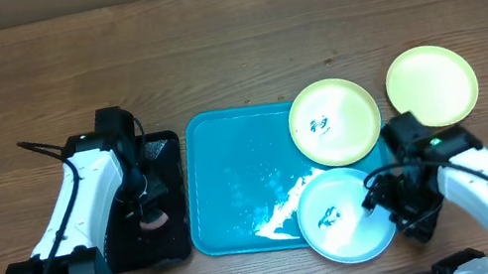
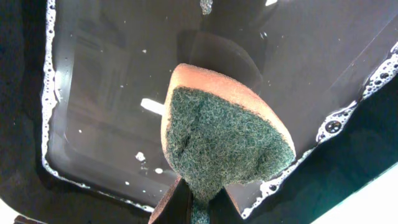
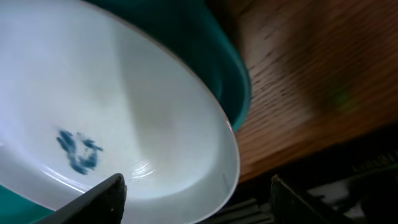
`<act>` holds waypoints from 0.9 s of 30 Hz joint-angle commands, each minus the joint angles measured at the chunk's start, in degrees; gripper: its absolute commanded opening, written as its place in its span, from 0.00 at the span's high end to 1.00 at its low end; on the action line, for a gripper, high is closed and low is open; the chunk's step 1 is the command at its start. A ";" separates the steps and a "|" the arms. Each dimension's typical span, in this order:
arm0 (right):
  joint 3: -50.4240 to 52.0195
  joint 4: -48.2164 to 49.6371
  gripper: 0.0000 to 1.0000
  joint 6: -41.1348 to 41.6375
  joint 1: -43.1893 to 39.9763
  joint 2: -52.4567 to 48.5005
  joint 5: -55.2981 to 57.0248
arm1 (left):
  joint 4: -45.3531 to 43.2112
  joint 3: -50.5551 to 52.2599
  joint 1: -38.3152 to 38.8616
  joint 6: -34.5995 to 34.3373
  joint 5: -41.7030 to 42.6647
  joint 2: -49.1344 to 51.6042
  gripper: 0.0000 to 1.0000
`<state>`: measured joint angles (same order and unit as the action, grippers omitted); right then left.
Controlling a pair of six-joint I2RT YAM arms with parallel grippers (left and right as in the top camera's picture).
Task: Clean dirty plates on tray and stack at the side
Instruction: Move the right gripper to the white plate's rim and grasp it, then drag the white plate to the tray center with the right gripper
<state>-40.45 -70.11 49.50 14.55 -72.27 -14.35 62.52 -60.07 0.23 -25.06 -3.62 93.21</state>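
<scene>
We see our left hand (image 2: 196, 205) clenched on the sponge (image 2: 224, 137) above the soapy black tray (image 1: 179, 239). Our right hand (image 1: 381, 201) is released, with its fingers astride the 4 o'clock rim of the light blue plate (image 1: 339, 221). This plate overhangs the 5 o'clock corner of the cyan tray (image 1: 228, 190).

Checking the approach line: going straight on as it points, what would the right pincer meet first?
Likely the rim of the blue plate, sitting between the tips of the right pincer; depth unclear.
</scene>
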 commanded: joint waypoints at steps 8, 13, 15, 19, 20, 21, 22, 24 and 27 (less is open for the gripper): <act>6.36 7.85 0.29 4.57 3.98 0.09 -3.80 | 0.22 0.02 -0.22 0.90 0.31 -0.96 0.96; 9.14 9.88 0.50 5.20 4.09 -1.01 -4.63 | 0.61 0.02 -0.22 0.90 0.31 -0.96 0.96; 9.22 9.88 0.53 5.18 4.09 -1.40 -4.13 | 0.55 0.02 -0.22 0.90 0.31 -0.96 0.95; 9.22 10.25 0.81 5.18 4.11 -1.42 -2.80 | 0.55 0.02 -0.22 0.90 0.31 -0.96 0.96; 9.22 10.25 0.96 5.18 4.09 -1.42 -2.67 | 0.55 0.02 -0.22 0.90 0.31 -0.96 0.96; 9.22 10.27 0.96 5.18 4.11 -1.42 -2.67 | 0.52 0.02 -0.22 0.90 0.31 -0.96 0.96; 9.22 10.25 0.96 4.98 4.11 -1.42 -2.62 | 0.52 0.02 -0.22 0.90 0.31 -0.96 0.96; 9.22 10.21 0.96 4.04 4.11 -1.42 -2.60 | 0.46 0.02 -0.22 0.90 0.31 -0.96 0.96; 9.20 9.62 0.96 1.46 4.50 -1.42 -2.45 | 0.37 0.02 -0.22 0.90 0.31 -0.96 0.96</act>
<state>-32.03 -60.10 53.04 18.41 -73.01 -20.51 62.96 -60.07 0.23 -25.06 -3.62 93.23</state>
